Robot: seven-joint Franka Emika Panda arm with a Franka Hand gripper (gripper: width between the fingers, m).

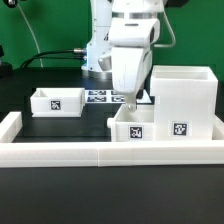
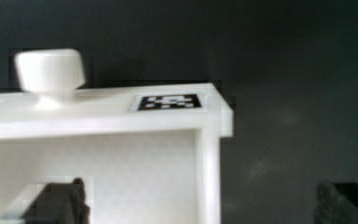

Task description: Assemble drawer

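Gripper (image 1: 128, 101) hangs straight down over the near tray (image 1: 133, 124). That tray sits partly inside the housing (image 1: 183, 95), sticking out on the exterior view's left of it. In the wrist view the gripper (image 2: 197, 205) is spread wide with nothing pinched. One dark fingertip (image 2: 53, 200) shows against the tray's white plastic and the other against bare black table (image 2: 300, 120), so a tray wall edge lies between them. Judgement: the open gripper is leaving this tray. The open-top tray looks too broad to span whole, so clamping one thin wall is the practical hold. The knob (image 2: 51, 70) and a tag (image 2: 171, 101) share one tray face in the wrist view, and the fingers stand off from the knob, presumably so it stays free. The far tray (image 1: 57, 100) rests well apart from the housing, with the marker board (image 1: 100, 97) between them. Judgement: it is parked there to keep the working space by the housing open. The far tray is outside the housing and the near one only partly in, so no insertion is finished yet and the task looks early. Next move as I read it: move off, still open, to the far tray. Risk: a one-wall grip may let the tray pivot when raised.
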